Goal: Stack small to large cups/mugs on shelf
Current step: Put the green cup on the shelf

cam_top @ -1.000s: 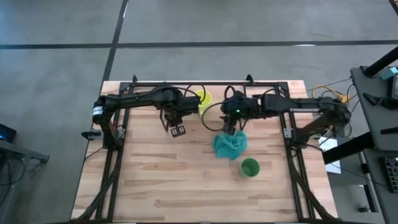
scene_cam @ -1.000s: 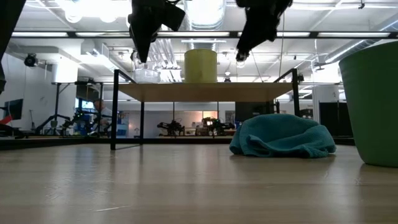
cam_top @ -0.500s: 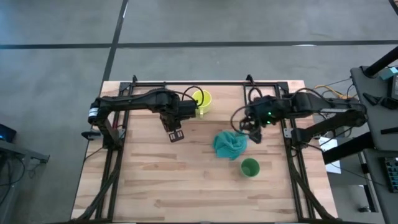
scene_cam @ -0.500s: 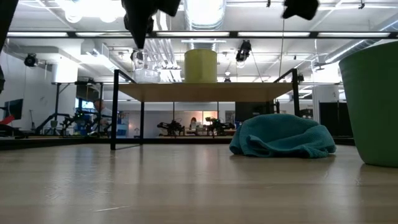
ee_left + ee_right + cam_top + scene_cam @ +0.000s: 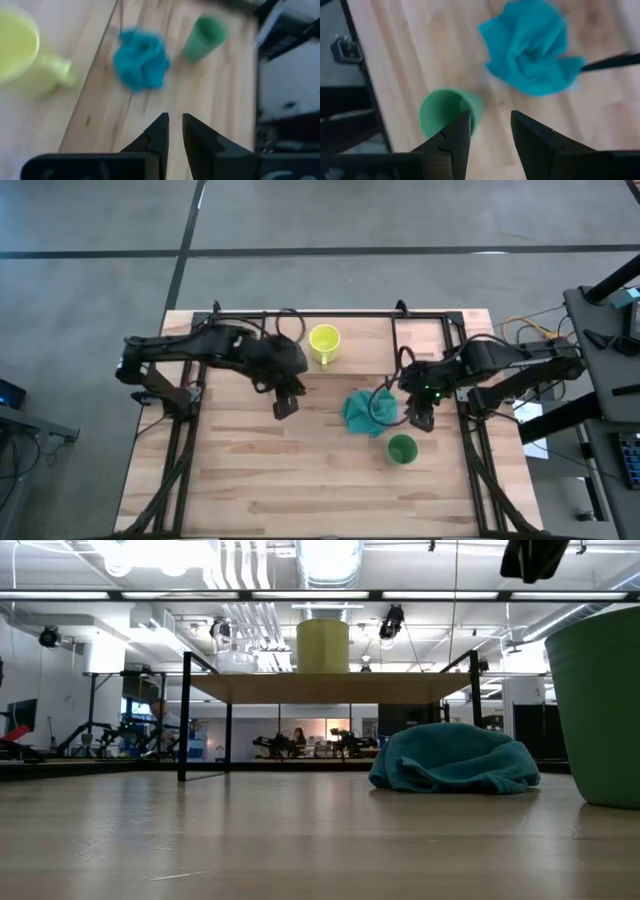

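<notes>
The yellow mug [image 5: 323,340] stands on its base on the light-wood shelf [image 5: 330,688]. The green cup [image 5: 401,449] stands upright on the tabletop near the teal cloth [image 5: 368,412]. My left gripper [image 5: 283,408] hangs over bare tabletop on the near side of the shelf; it is empty, with a narrow gap between its fingers [image 5: 161,125]. My right gripper [image 5: 420,420] is open and empty, above and just on the far side of the green cup [image 5: 445,112], right of the cloth [image 5: 530,47].
The shelf's black legs [image 5: 184,715] and frame [image 5: 330,313] stand across the far part of the table. The crumpled cloth [image 5: 455,758] lies between the two grippers. Bare tabletop [image 5: 300,480] stretches toward the near edge. A person shows far off in the room [image 5: 297,737].
My right gripper has swung from above the cloth toward the table's right and near edges, ending over the green cup. My left gripper has risen out of the low view and drawn slightly toward the near edge, away from the shelf. The cups and cloth have stayed put.
</notes>
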`<state>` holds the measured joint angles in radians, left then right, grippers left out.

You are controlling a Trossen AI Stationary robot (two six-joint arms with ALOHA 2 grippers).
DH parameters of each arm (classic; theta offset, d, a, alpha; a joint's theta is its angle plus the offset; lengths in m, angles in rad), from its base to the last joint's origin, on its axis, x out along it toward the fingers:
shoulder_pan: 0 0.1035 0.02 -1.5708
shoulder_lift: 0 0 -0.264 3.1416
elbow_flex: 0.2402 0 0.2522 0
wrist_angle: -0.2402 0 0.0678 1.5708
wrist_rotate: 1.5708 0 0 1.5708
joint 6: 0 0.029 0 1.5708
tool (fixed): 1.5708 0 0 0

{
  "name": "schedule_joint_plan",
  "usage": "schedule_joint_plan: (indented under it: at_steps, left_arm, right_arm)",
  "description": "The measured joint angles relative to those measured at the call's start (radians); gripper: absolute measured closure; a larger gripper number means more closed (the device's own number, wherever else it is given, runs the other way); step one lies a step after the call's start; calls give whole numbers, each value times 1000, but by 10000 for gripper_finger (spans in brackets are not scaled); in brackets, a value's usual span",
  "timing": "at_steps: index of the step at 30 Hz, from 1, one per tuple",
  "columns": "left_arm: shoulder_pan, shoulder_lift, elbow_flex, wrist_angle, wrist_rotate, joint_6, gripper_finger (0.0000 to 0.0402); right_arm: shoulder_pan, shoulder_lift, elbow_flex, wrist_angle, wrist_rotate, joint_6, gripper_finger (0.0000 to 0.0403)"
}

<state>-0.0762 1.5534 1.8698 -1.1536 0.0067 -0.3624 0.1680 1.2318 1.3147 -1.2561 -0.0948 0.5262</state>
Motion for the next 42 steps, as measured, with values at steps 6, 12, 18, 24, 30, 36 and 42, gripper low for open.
schedule_joint_plan:
  at_steps: [6,12,18,24,30,36,42]
  left_arm:
    - [-24,-61,-9,170,0,2,362]
    - [-37,-85,-11,196,-1,6,362]
    - [-41,-88,-11,195,-1,7,362]
    - [-43,-88,-11,194,5,9,362]
    - [-43,-88,-11,194,8,10,362]
    - [-43,-88,-11,194,10,11,362]
    - [-43,-88,-11,194,11,9,362]
  right_arm:
    - [19,102,-14,-12,-69,20,266]
    - [54,226,-22,-37,-70,-2,266]
    - [59,320,-23,-41,-70,-36,266]
    - [59,356,-23,-37,-69,-64,266]
    - [59,344,-25,-33,-66,-59,266]
    - [61,315,-11,-36,-75,-56,266]
    - [94,312,-11,-42,-115,-56,266]
